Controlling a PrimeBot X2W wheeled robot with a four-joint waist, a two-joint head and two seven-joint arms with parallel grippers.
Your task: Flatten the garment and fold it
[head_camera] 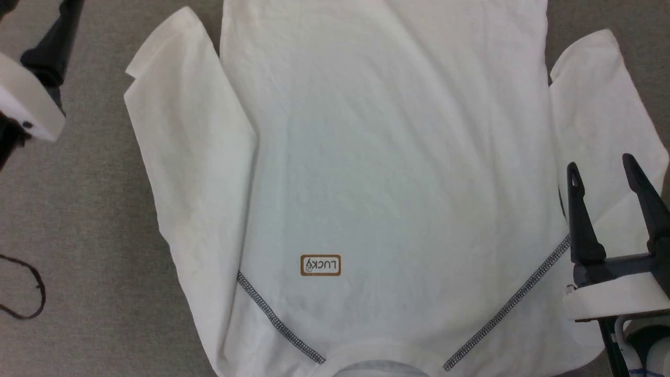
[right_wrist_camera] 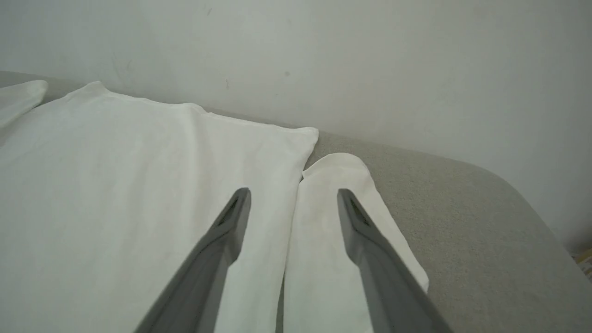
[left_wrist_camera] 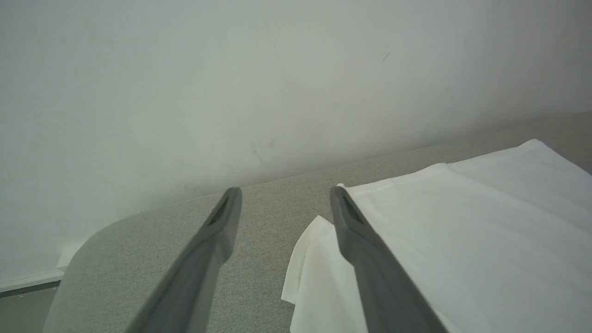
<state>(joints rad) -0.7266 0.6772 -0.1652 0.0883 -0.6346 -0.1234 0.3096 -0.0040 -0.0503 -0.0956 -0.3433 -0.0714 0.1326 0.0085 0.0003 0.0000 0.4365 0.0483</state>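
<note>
R end effector [right_wrist_camera: 292, 193] open over garment [right_wrist_camera: 115, 175]: one finger over body, other over sleeve [right_wrist_camera: 319, 231]; grey worktop [right_wrist_camera: 462, 222] beside garment.

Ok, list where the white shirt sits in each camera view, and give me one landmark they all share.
Head view: the garment fills the middle, collar at the bottom edge, a sleeve down each side; the right gripper overlaps the sleeve on the robot's right.
Left wrist view: lower right, passing behind one finger of the left gripper.
Right wrist view: left and centre, behind both fingers.
Shared landmark: the grey surface under it.
</note>
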